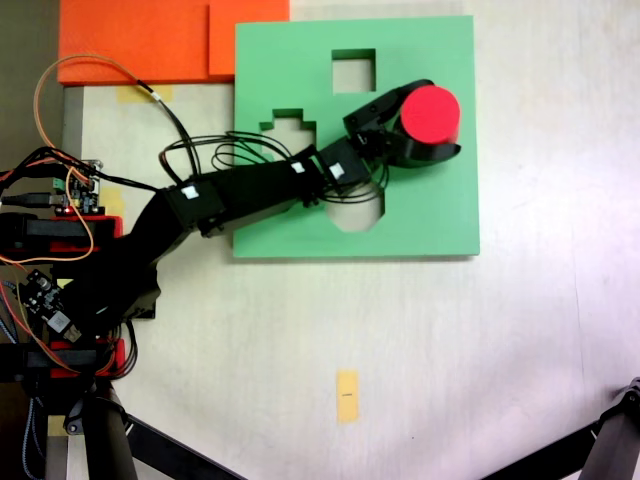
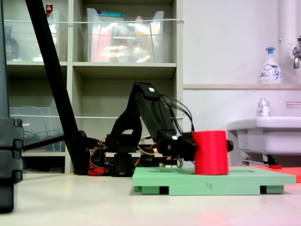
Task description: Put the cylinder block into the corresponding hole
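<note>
The cylinder block (image 1: 432, 112) is bright red and stands upright over the right part of the green board (image 1: 430, 215). My gripper (image 1: 438, 120) is shut on it, one black jaw on each side. From the side, the cylinder block (image 2: 210, 157) has its base at the level of the board (image 2: 211, 183), with the gripper (image 2: 208, 145) around its upper half. Whether the base is sunk into the board I cannot tell. The corresponding hole is hidden; the cylinder and gripper cover that part of the board.
The board has a square cut-out (image 1: 353, 70), a stepped one (image 1: 288, 125) and another cut-out (image 1: 362, 217) partly under the arm. Orange foam sheets (image 1: 150, 40) lie at the back left. Cables and electronics (image 1: 70, 190) sit at the arm's base. Tripod legs (image 1: 610, 440) cross the lower corners.
</note>
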Tool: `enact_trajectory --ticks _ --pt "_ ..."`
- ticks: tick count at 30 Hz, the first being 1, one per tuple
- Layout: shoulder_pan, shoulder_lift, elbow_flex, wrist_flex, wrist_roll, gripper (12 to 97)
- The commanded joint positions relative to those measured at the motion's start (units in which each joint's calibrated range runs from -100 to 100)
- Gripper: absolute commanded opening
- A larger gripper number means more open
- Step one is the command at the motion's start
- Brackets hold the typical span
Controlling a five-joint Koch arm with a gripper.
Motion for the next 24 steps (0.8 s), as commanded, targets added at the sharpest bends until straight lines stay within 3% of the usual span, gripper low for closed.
enact_trajectory --ticks 1,22,24 --pt "0.7 -0.3 1.8 -0.2 0.0 34.6" --pt "-0.1 -7.7 -7.1 0.9 0.0 35.6" --pt "-0.1 -5.6 -7.0 1.0 0.0 44.0"
